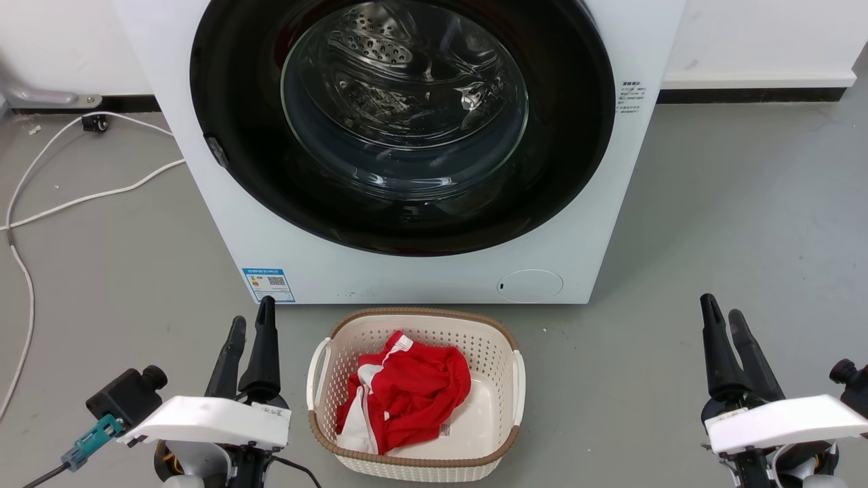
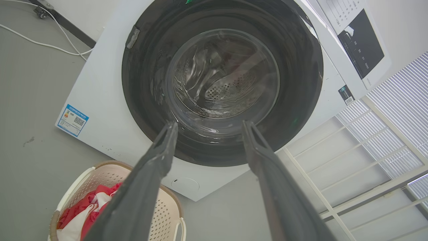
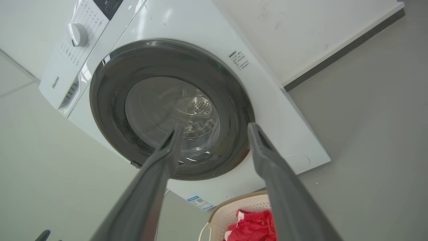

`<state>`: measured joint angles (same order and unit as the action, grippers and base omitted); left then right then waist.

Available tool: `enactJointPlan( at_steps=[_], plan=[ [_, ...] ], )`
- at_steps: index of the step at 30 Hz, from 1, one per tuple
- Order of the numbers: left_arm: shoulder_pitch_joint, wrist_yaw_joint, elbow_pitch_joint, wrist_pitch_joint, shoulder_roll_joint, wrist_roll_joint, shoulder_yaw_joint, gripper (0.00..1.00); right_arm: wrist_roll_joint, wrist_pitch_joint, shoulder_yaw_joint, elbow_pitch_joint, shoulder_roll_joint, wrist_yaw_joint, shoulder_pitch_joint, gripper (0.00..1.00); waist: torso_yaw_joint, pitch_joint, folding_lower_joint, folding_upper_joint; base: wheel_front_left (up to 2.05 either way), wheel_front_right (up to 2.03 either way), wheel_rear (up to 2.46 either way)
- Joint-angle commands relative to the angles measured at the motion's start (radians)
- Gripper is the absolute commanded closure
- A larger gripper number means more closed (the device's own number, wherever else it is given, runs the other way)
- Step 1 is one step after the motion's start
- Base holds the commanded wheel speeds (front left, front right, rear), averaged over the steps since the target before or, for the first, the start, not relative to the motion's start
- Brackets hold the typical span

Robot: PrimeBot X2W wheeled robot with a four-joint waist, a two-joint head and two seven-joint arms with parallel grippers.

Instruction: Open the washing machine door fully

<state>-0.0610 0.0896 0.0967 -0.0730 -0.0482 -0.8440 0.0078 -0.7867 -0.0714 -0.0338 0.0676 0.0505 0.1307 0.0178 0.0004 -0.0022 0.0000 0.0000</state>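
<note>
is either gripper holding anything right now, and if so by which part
Nothing is held. The left gripper and the right gripper are both open and empty, hanging short of the closed washing machine door.

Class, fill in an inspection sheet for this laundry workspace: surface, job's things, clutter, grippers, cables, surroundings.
Surface: bare grey floor.
Job's things: white washing machine; its washing machine door is shut, flush with the front.
Clutter: laundry basket on the floor in front of the washer, holding a red and white garment.
Grippers: left gripper and right gripper are both open and empty, with their fingers clear of the door.
Cables: white cable lies on the floor on the washer's left.
Surroundings: white wall with dark skirting.
</note>
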Motion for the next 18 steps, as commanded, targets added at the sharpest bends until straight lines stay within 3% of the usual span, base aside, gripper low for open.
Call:
enactJointPlan(
  at_steps=[1, 18],
  plan=[
    [0.0, -0.005, -0.021, -0.012, -0.003, 0.046, -0.004, 0.0, 0.049, -0.012, 0.003, -0.013, 0.001, 0.0, 0.006, 0.0, 0.0, 0.0, 0.0, 0.0, 0.0, 0.0, 0.0],
    [0.011, -0.019, -0.044, -0.06, -0.004, 0.269, -0.025, 0.0, 0.258, -0.031, 0.004, -0.031, 0.001, 0.0, -0.012, 0.0, -0.002, 0.002, 0.0, 0.0, 0.0, 0.0, 0.0]
  ],
)
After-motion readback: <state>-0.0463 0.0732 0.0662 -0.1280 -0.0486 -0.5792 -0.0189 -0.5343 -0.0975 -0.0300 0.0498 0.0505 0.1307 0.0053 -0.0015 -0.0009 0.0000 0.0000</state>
